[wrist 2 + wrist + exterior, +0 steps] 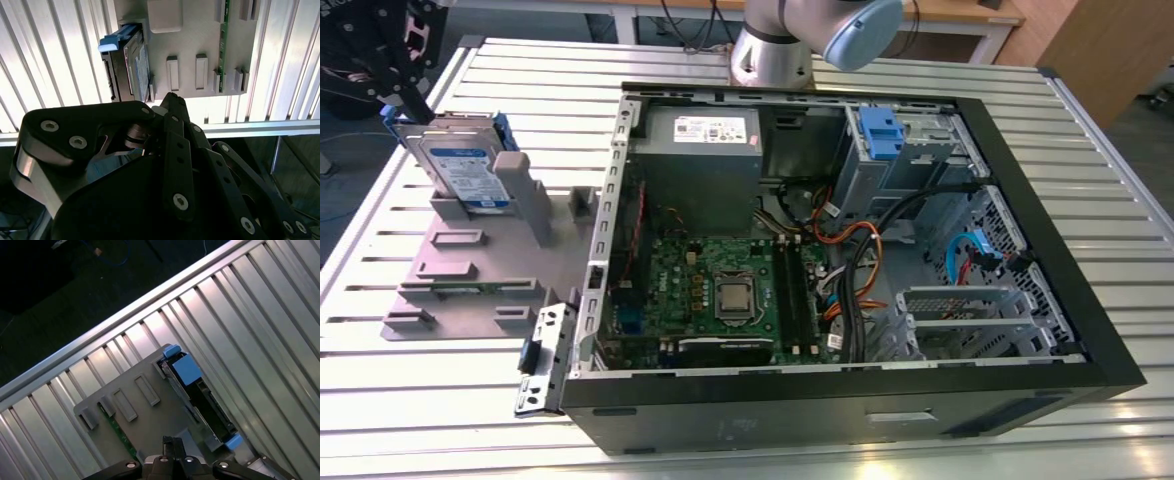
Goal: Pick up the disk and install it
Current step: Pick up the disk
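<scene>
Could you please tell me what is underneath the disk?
The grey stand: the disk sits on edge in its slot. Its posts cover the disk's lower edge, so its seating is hidden.

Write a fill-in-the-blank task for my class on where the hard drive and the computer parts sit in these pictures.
1. The plastic rails on the flat silver-grey metal disk are ____ in colour.
2. The disk stands on edge in the grey plastic stand, at the exterior view's ____ of the open black computer case.
3. The green motherboard lies ____ the case.

Missing words: blue; left; inside
</scene>
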`<state>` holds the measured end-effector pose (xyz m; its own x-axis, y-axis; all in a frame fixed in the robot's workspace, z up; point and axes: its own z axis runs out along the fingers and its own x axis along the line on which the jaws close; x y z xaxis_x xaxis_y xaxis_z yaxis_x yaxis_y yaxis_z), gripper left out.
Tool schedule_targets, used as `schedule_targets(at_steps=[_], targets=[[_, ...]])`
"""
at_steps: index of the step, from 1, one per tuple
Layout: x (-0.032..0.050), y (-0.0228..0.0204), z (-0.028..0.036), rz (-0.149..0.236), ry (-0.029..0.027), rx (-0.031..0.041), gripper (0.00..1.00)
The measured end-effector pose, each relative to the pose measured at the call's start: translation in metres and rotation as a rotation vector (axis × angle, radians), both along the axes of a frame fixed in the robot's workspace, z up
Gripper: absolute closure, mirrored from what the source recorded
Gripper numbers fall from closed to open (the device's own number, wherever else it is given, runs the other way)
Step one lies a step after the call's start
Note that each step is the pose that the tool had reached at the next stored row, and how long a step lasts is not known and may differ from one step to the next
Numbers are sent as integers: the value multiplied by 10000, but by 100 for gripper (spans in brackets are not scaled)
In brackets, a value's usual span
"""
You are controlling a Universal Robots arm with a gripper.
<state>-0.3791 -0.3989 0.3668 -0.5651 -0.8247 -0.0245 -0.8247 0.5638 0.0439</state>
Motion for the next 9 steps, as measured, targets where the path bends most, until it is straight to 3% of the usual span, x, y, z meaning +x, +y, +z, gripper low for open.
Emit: schedule_targets(at_steps=[9], targets=[[0, 0, 0, 130, 0, 0, 89]])
